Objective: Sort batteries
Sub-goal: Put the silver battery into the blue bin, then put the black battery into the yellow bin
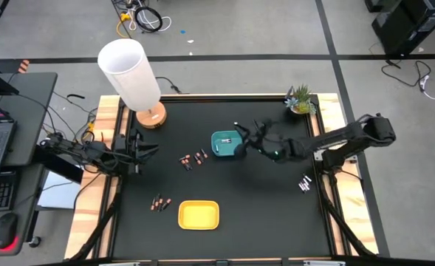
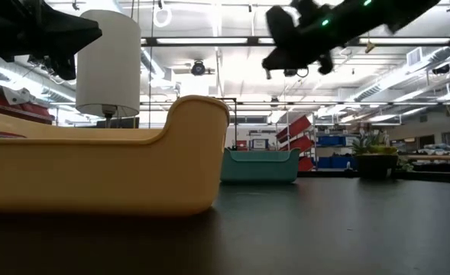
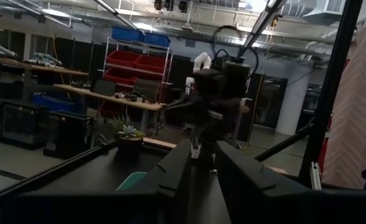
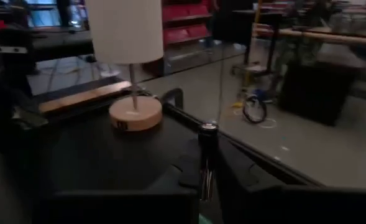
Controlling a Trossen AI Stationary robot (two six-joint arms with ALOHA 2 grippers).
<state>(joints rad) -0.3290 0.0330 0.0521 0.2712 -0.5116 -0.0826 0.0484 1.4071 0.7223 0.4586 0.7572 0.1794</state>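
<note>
Here your right gripper (image 1: 241, 135) hovered over the teal tray (image 1: 225, 145), at that tray's edge on the plant (image 1: 300, 100) side, and it was clamped on a single battery (image 4: 207, 162); the right wrist view showed the cell standing upright between the two dark fingers, its cap pointing up. In the low view that gripper hung well above the tray's rim, with open air beneath it.

Your left gripper (image 1: 145, 151) waited at the tabletop (image 1: 261, 214) edge, on the far side of the scattered cells from the teal tray, near the lamp's wooden base. Its fingers (image 3: 170, 177) stood slightly apart with nothing between them.

One small group of batteries (image 1: 193, 159) lay loose just beside the teal tray, on its lamp-ward side. A second group (image 1: 161, 203) lay beyond those, just beside the yellow tray (image 1: 199, 214). A third cluster (image 1: 304, 184) sat well apart from the teal tray, close to the tabletop edge under your right arm.

You had bare black surface between the teal tray and the yellow tray, and a wide stretch from the teal tray out to that third cluster. The lamp and the plant both stood at the tabletop's back edge, behind the teal tray.
</note>
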